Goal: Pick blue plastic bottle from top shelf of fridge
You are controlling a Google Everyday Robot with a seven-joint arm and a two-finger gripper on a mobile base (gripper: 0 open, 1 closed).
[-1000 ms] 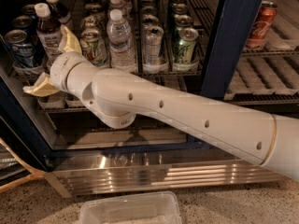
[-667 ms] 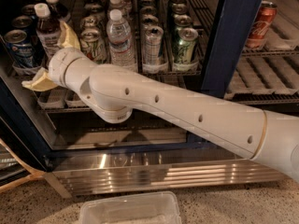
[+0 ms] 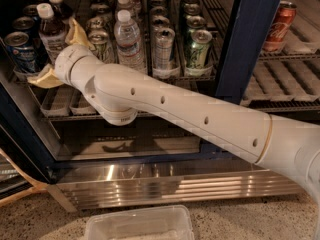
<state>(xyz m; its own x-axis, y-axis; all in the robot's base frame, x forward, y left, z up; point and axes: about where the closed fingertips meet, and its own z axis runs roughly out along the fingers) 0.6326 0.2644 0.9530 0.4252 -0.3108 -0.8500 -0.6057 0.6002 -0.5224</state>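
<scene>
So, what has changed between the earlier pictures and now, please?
The gripper has moved slightly closer to the blue plastic bottle. It is open, with one finger to the bottle's right and the other lower, to its left. The arm moved a little with it. Nothing has been taken hold of. The bottle, the water bottle and the cans on the top shelf stayed in place.

Gripper (image 3: 53,54) at top shelf (image 3: 60,103) front: matt tan jaws, smooth white arm (image 3: 200,119) shell. Blue plastic bottle (image 3: 50,31): glossy clear plastic. Fridge (image 3: 250,34) base panel (image 3: 175,184): ribbed shiny steel.
</scene>
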